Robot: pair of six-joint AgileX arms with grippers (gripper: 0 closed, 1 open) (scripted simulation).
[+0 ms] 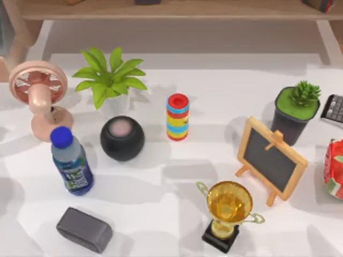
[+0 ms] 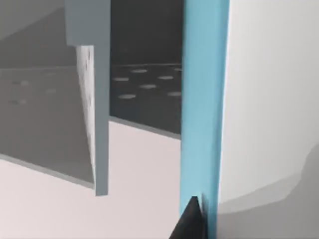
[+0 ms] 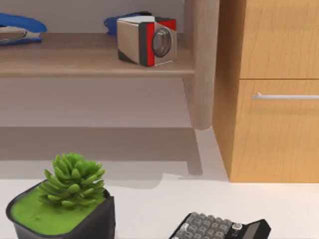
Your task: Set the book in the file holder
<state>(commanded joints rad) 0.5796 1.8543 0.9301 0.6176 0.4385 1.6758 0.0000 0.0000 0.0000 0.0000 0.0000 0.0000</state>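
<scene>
- Pink fan (image 1: 38, 96) stands at the table's (image 1: 161, 187) far left; just right of it, nearer, is a blue-capped bottle (image 1: 71, 160), and a grey box (image 1: 84, 229) lies at the near left edge.
- Leafy plant (image 1: 110, 80) stands far left of centre, with a black ball (image 1: 122, 138) just in front of it.
- Striped ring stack (image 1: 178, 116) stands upright at the centre.
- Gold trophy (image 1: 228, 211) stands near, right of centre, with a chalkboard (image 1: 271, 158) on an easel to its right.
- Succulent (image 1: 296, 110) in a dark pot is at the far right, beside a calculator (image 1: 335, 108) at the right edge.
- In the left wrist view, the blue book (image 2: 204, 99) stands upright beside a grey holder (image 2: 94, 109) divider, with a gap between them and a perforated wall behind.
- Left gripper (image 2: 192, 221) shows as a dark tip against the book's edge; whether it pinches the book I cannot tell.
- Right wrist view looks over the succulent and calculator toward a wooden shelf (image 3: 94, 62) and cabinet (image 3: 274, 89).
</scene>
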